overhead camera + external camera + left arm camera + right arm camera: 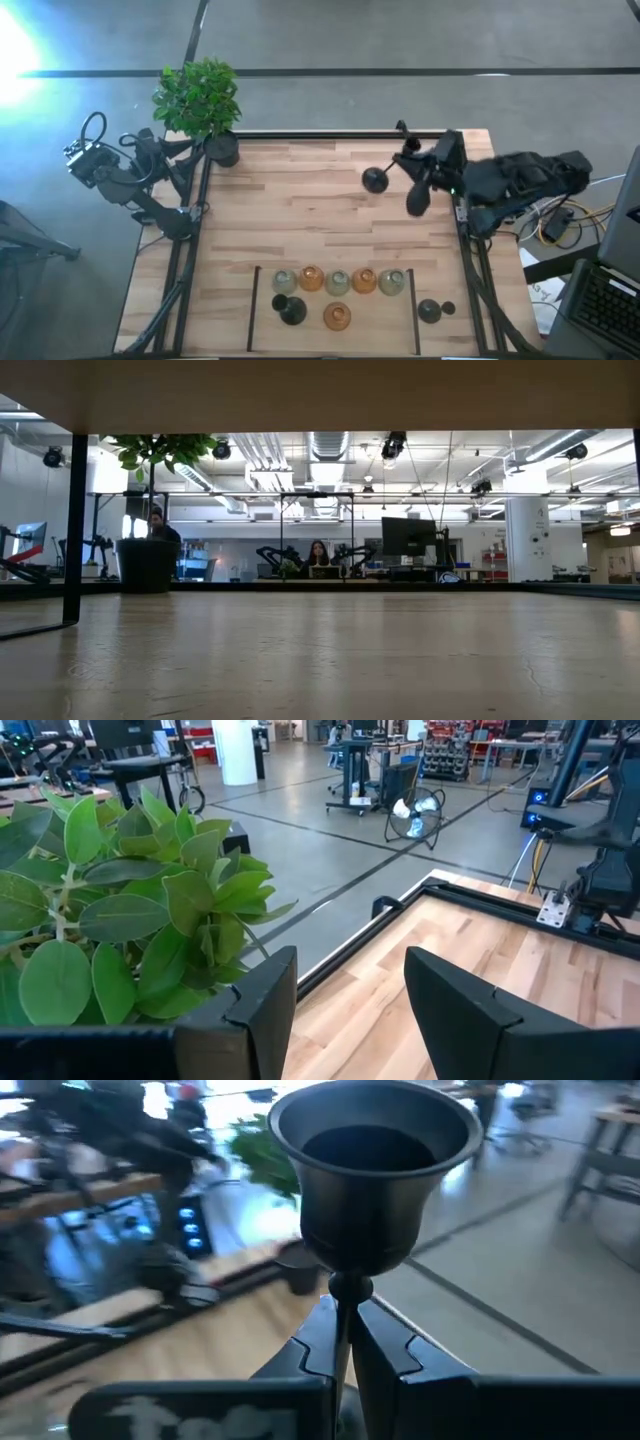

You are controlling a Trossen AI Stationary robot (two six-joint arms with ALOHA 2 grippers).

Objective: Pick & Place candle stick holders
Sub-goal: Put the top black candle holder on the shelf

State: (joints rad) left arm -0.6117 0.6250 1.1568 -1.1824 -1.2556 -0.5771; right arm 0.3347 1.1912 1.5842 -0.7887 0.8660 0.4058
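The plant (198, 97) stands at the table's (300, 200) far left corner, the holders (338, 282) along its near edge.

No legible text, labels or signs; distant room perhaps too blurred

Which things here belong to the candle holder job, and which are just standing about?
Job: black thin-stemmed holder clamped in the right gripper; row of amber and pale glass holders; lone amber holder; dark holders.
Not job: potted plant; left gripper, open, waiting beside it.

Overhead, table-level and two wrist views, sharing the table (330, 215).
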